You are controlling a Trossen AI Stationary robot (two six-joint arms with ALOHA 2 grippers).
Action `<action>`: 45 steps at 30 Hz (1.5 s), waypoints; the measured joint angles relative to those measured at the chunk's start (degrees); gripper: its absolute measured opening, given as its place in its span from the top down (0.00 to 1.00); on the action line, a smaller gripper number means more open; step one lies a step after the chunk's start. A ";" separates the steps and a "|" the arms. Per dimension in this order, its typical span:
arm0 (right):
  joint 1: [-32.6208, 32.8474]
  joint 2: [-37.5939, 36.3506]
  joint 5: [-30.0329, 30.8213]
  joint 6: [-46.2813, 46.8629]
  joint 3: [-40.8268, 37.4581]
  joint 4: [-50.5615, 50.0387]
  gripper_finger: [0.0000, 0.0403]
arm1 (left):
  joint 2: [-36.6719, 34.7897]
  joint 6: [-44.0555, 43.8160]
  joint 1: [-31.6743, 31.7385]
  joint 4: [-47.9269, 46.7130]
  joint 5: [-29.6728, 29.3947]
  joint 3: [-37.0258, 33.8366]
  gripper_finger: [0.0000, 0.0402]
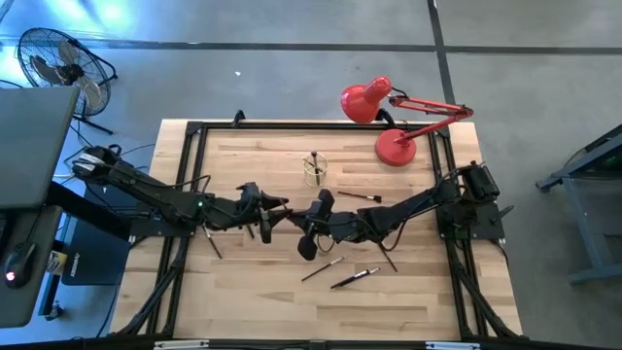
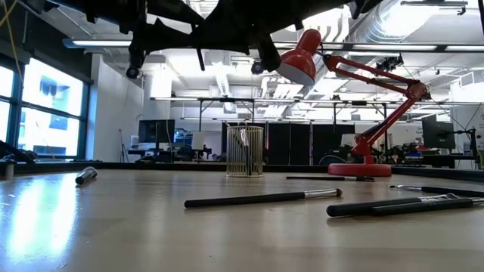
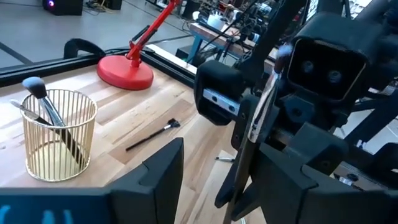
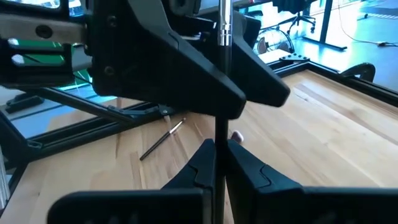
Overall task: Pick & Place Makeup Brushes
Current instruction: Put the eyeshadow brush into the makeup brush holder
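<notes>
Both grippers meet above the table's middle. My right gripper [image 1: 309,233] [image 4: 221,149] is shut on one thin dark makeup brush [image 4: 221,134] with a silver ferrule [image 4: 224,25]. My left gripper [image 1: 264,216] [image 3: 224,152] is open and faces it, with a finger on either side of that brush [image 3: 252,130]. I cannot tell whether it touches the brush. A gold wire cup [image 1: 314,169] [image 3: 57,134] stands near the far edge with brushes [image 3: 46,106] leaning inside. Loose brushes lie flat on the table [image 1: 360,196] [image 1: 322,269] [image 1: 354,278] [image 1: 212,243]. My right gripper pinches the brush's dark handle [image 4: 220,140] between its two fingers, which lie across it. The brush is lifted clear of the table. Its ferrule end sticks out beyond the fingers toward the left gripper.
A red desk lamp [image 1: 389,117] [image 2: 363,113] stands at the far right corner. A black frame [image 1: 194,131] runs round the tabletop. A loose brush [image 2: 261,199] lies near the front. Bare wood shows along the near edge [image 1: 321,311].
</notes>
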 joint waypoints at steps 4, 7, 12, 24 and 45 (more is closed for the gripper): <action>-0.04 0.00 0.13 -0.03 0.00 0.16 0.97 | 0.00 -0.26 -0.01 0.54 -0.21 0.00 0.67; -0.06 0.00 0.17 -0.01 0.00 0.16 0.97 | 0.00 -0.28 -0.04 0.82 0.03 0.00 0.79; -0.09 0.00 0.24 -0.13 0.00 -0.14 0.96 | 0.00 0.15 -0.07 0.94 0.48 0.02 0.96; -0.15 -0.04 1.27 3.53 0.00 -11.08 0.72 | 0.00 0.37 0.03 -3.62 -3.22 0.02 0.95; -0.74 -30.67 2.52 7.53 -25.68 -28.70 0.79 | 1.44 -1.75 7.89 -5.88 1.60 0.24 0.97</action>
